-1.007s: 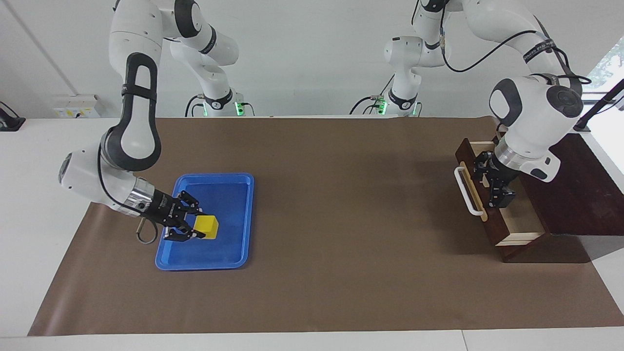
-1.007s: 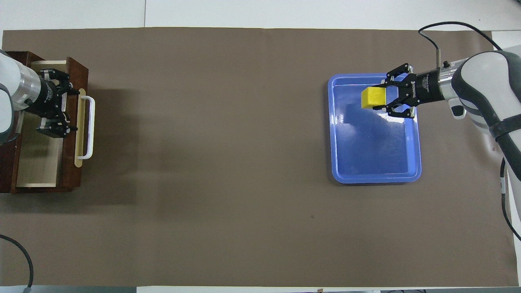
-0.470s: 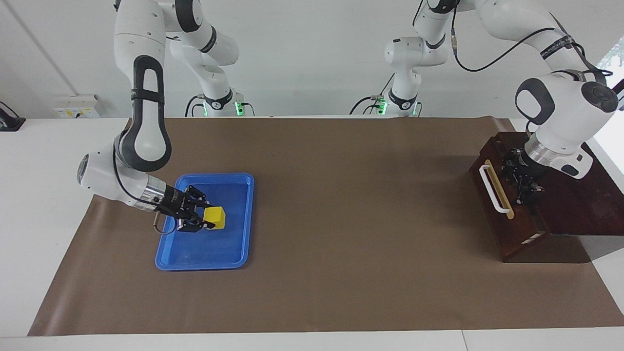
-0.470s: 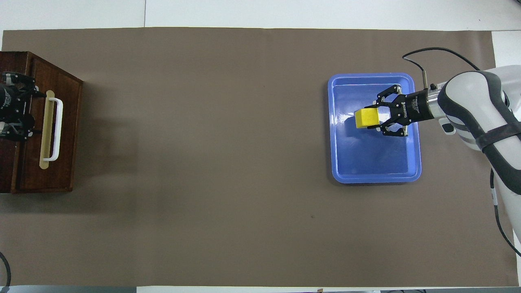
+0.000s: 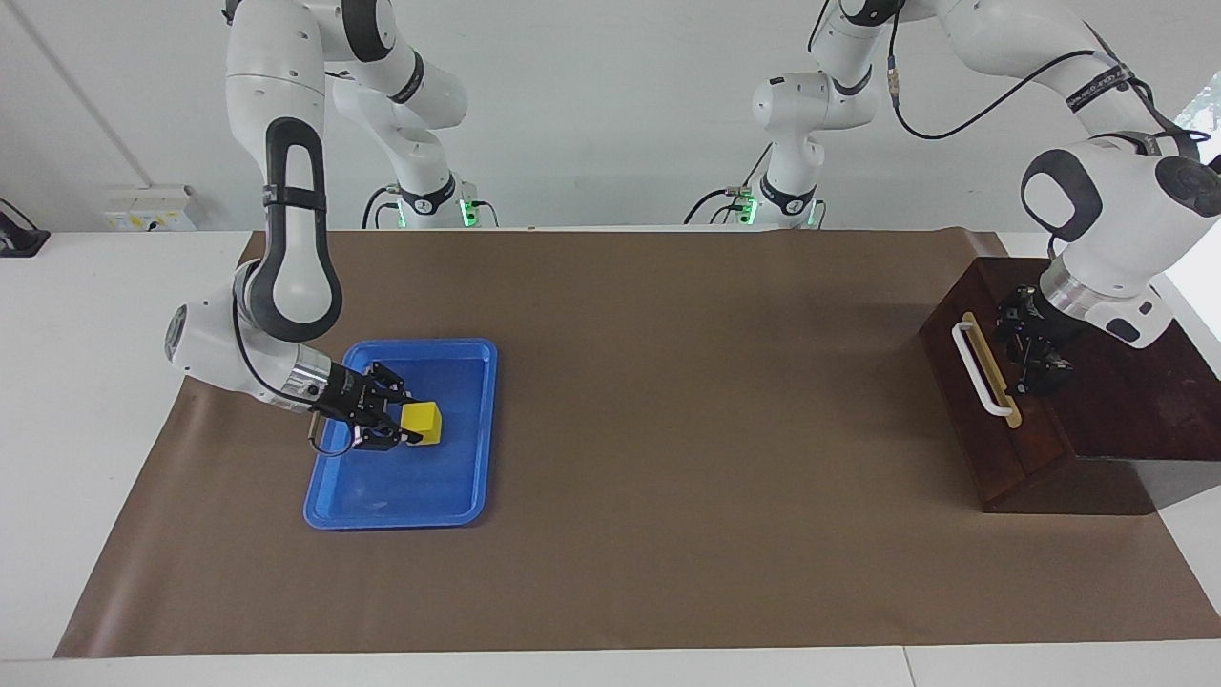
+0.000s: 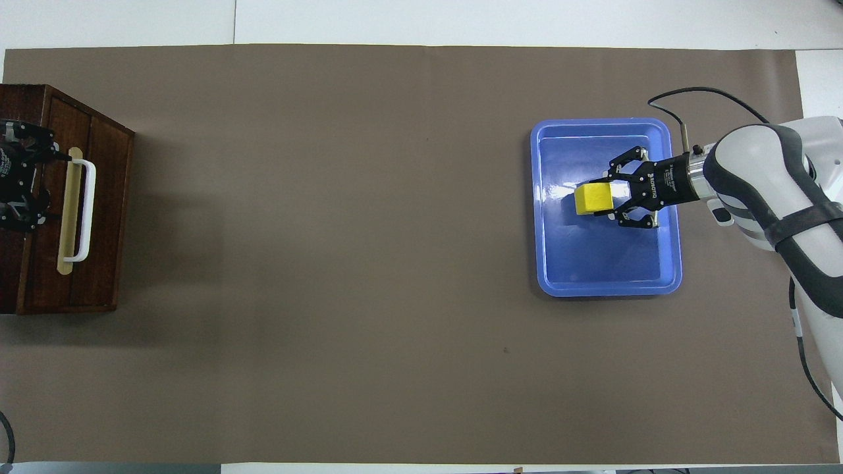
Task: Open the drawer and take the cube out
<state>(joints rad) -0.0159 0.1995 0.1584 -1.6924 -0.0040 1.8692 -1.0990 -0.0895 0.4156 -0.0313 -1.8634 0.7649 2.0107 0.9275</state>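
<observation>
The drawer [image 5: 973, 405] is shut flush in its dark brown cabinet at the left arm's end of the table, with its white bar handle [image 5: 980, 368] facing the table's middle. It also shows in the overhead view [image 6: 105, 210]. My left gripper [image 5: 1023, 358] is open over the cabinet top, just beside the handle, and holds nothing; it also shows in the overhead view [image 6: 49, 187]. The yellow cube [image 5: 424, 425] is low in the blue tray [image 5: 401, 491]. My right gripper [image 5: 410, 426] is shut on the cube [image 6: 591, 198], reaching in from the tray's outer side.
The blue tray [image 6: 606, 266] lies on the brown mat [image 5: 668, 429] toward the right arm's end. The cabinet [image 5: 1135, 401] stands at the mat's edge at the left arm's end.
The drawer slid from open to fully shut as my left gripper moved back over the cabinet. My right gripper lowered the cube deeper into the tray and toward its middle.
</observation>
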